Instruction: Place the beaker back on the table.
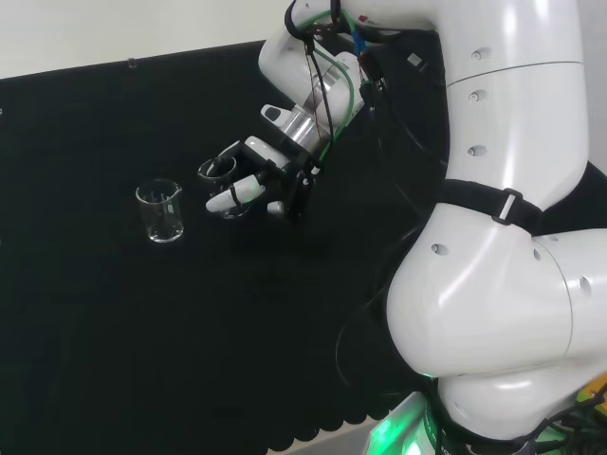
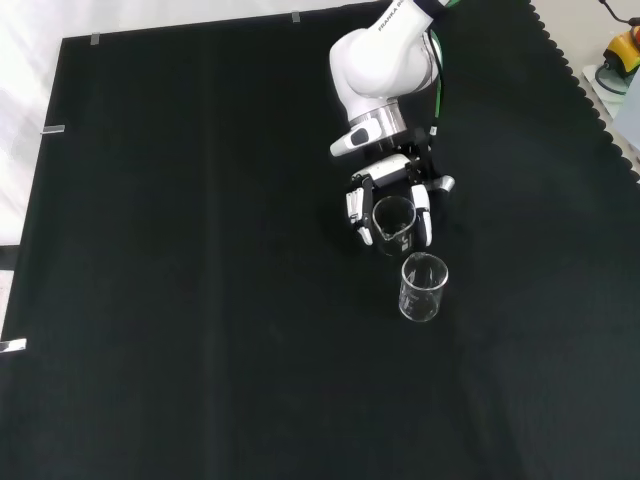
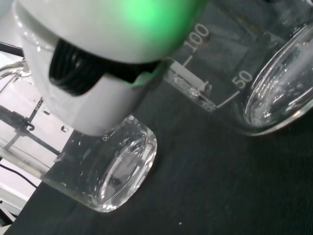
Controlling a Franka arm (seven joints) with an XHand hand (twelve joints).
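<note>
Item: small clear glass beaker (image 1: 220, 180), held in my curled fingers (image 1: 248, 189). Second clear glass beaker (image 1: 159, 210) stands just beyond my fingertips. Handling: lower upright onto black-clothed desk (image 1: 114, 322), avoiding neighbour.

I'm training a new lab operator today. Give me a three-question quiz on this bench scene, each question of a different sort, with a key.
1. True or false: the robot hand has its fingers curled round a beaker.
2. Multiple choice: in the front view, the free beaker stands (A) above the held beaker, (B) below and slightly right of it, (C) far off at the cloth's left edge.
3. Fill in: the bench is covered with ___ cloth.

Key: 1 true, the held beaker sits between its fingers. 2 B. 3 black.
</note>
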